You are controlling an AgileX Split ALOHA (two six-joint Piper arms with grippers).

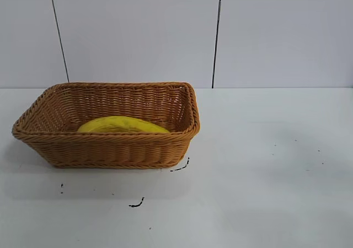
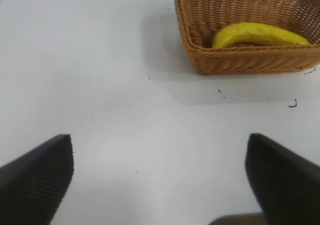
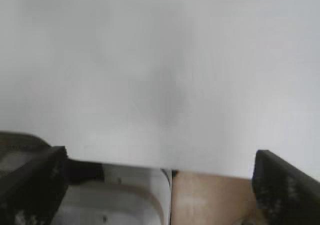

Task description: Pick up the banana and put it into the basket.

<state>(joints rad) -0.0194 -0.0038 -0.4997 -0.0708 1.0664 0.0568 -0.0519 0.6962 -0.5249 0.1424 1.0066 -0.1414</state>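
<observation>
Banana [image 1: 122, 125] lies in basket [image 1: 110, 149]; soft, grip mid-body. Right gripper [image 3: 160, 185] wide, empty; left gripper [image 2: 160, 180] wide, well short of basket.

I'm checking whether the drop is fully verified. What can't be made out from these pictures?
- Exterior view: the banana has its lower side hidden by the basket front wall; neither arm appears.
- Left wrist view: the basket's far end is cut off by the frame edge.
- Right wrist view: only blurred table, no basket.
</observation>
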